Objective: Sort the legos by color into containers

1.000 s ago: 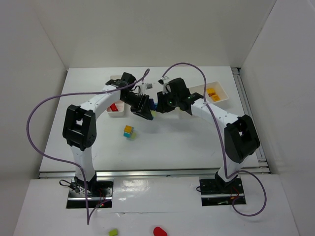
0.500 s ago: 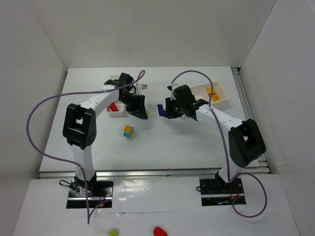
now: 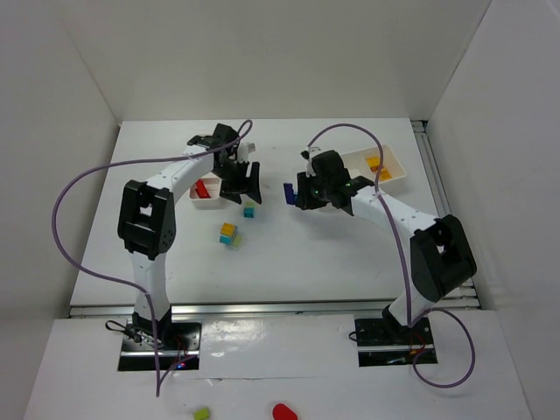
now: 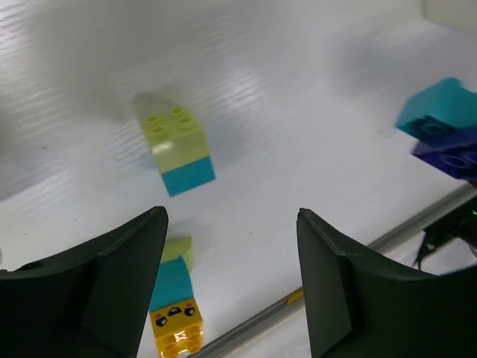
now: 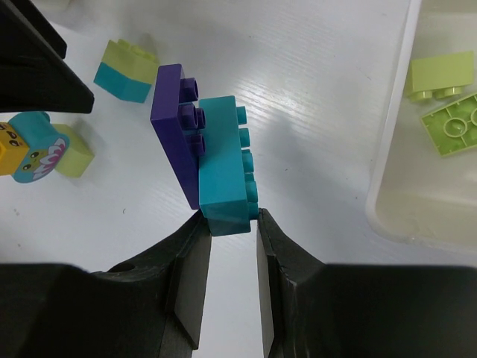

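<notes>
bricks (image 4: pixel 177 145) look light, stiff and slick, best pinched across flat sides. right gripper (image 5: pixel 229 220) clamps the teal-and-purple stack (image 5: pixel 220 160); left gripper (image 4: pixel 231 216) hangs open, empty.

The teal-and-purple stacked plastic brick (image 5: pixel 216 160) is smooth with a soft sheen, as is the lime-and-cyan plastic brick (image 4: pixel 177 149). The white table top (image 4: pixel 313 97) looks finely ribbed and glossy. The white plastic tray (image 5: pixel 389 149) is smooth and slightly translucent. The right gripper (image 5: pixel 229 216) has matt black fingers (image 5: pixel 186 283).
</notes>
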You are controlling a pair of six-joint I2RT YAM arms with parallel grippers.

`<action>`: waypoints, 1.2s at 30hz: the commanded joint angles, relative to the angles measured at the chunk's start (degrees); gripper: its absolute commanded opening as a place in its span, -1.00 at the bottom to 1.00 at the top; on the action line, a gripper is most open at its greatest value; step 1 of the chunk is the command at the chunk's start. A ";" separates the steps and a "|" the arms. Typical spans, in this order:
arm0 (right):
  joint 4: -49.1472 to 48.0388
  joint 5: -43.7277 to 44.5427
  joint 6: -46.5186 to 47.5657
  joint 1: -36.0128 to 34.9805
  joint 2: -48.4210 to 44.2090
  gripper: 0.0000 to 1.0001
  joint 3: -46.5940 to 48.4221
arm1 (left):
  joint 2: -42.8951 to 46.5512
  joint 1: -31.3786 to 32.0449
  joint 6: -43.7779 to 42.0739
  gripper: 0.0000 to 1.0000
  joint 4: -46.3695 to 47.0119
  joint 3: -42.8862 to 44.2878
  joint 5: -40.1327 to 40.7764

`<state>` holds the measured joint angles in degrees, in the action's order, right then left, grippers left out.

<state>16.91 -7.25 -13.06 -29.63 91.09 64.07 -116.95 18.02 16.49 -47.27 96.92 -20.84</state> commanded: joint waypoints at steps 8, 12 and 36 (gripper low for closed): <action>0.67 -0.22 -0.39 -1.04 -3.11 -0.48 0.08 | 8.22 -2.65 3.55 0.76 13.50 -5.34 -30.48; 0.67 -0.83 -0.39 -1.05 -3.11 -0.48 0.09 | 8.22 -0.53 5.03 0.79 16.67 -5.34 -32.06; 0.67 -1.90 -0.39 -2.10 -3.64 -0.48 1.67 | 4.80 5.88 15.15 0.43 23.01 -4.12 -15.55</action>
<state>17.61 -8.40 -13.06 -30.74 90.11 64.07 -110.89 22.87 30.57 -25.63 91.50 -37.50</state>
